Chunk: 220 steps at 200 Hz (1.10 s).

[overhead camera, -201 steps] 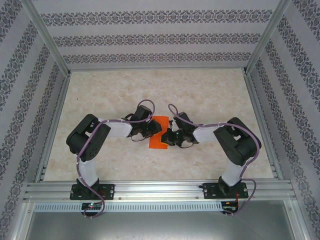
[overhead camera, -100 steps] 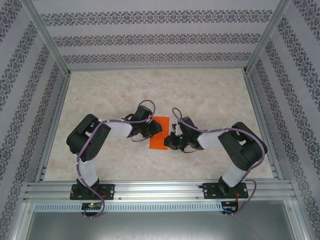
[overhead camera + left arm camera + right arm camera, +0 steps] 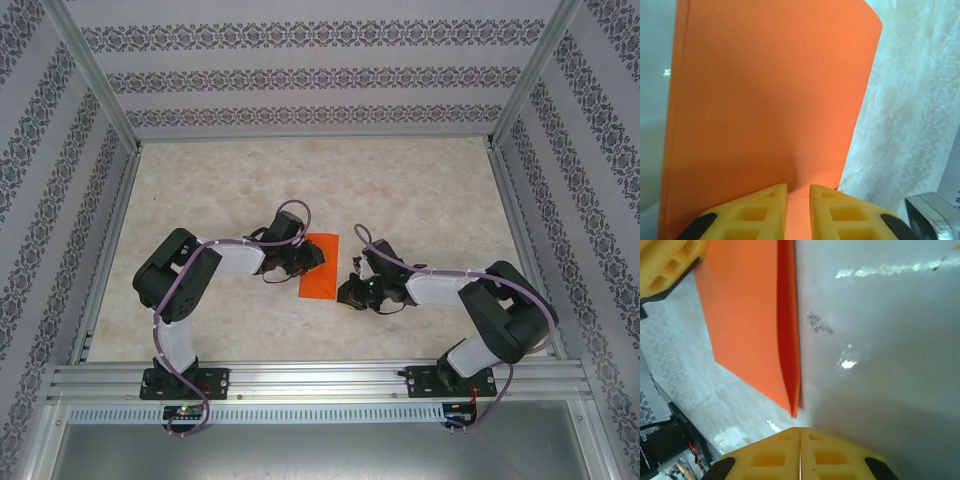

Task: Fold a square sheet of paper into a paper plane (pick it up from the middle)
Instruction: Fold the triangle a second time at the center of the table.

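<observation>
The square sheet of paper (image 3: 322,275) is bright orange and lies folded in half as a narrow rectangle on the table's middle. In the right wrist view the paper (image 3: 747,315) shows two layers, the fold edge slightly lifted. My left gripper (image 3: 311,257) rests on its left edge. In the left wrist view the paper (image 3: 770,100) spreads ahead of the left gripper (image 3: 798,187), whose yellow fingers stand a narrow gap apart with their tips on the sheet, nothing clamped. My right gripper (image 3: 349,292) is shut and empty, just right of the paper's near corner; the right gripper (image 3: 800,429) shows its pads pressed together.
The marbled tabletop (image 3: 430,200) is ringed by an aluminium frame (image 3: 320,380) and patterned walls. A yellow finger of the left gripper (image 3: 665,265) shows in the right wrist view's top left corner.
The right gripper has drawn back off the paper toward the right and the near side, its arm swinging outward. The left gripper and the paper have stayed put.
</observation>
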Tool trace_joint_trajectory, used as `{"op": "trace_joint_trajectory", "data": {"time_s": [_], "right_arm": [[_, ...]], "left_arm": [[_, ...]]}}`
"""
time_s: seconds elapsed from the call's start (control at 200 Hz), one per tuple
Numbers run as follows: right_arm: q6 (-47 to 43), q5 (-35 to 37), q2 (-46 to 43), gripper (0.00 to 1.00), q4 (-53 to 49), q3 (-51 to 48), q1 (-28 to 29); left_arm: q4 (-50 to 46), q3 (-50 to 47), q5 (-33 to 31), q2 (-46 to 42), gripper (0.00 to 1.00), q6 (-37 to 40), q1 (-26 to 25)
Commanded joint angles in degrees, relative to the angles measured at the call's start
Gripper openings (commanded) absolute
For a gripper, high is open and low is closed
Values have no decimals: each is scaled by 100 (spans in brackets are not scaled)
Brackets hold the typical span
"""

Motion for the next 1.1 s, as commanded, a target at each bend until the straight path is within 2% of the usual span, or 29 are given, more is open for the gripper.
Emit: {"op": "trace_joint_trajectory", "data": {"time_s": [0.0, 0.11, 0.28, 0.48, 0.679, 0.949, 1.094], "right_arm": [[-146, 170, -361, 9, -260, 436, -30], [-114, 70, -276, 10, -155, 740, -27], [66, 46, 473, 11, 257, 1029, 4], [245, -24, 1141, 9, 716, 779, 35], [220, 159, 1270, 8, 758, 312, 39], [282, 249, 1444, 7, 832, 334, 93], [299, 258, 1458, 7, 829, 410, 133]], "left_arm": [[-716, -112, -242, 122, 22, 210, -26], [-740, -58, -226, 123, 22, 223, -27], [-742, -21, -198, 117, 22, 225, -26], [-766, 42, -164, 93, 22, 232, -28], [-992, 282, -50, -2, 24, 385, -31], [-1419, 658, 187, -632, 30, 581, -30], [-1377, 467, 374, -866, 28, 433, -60]]}}
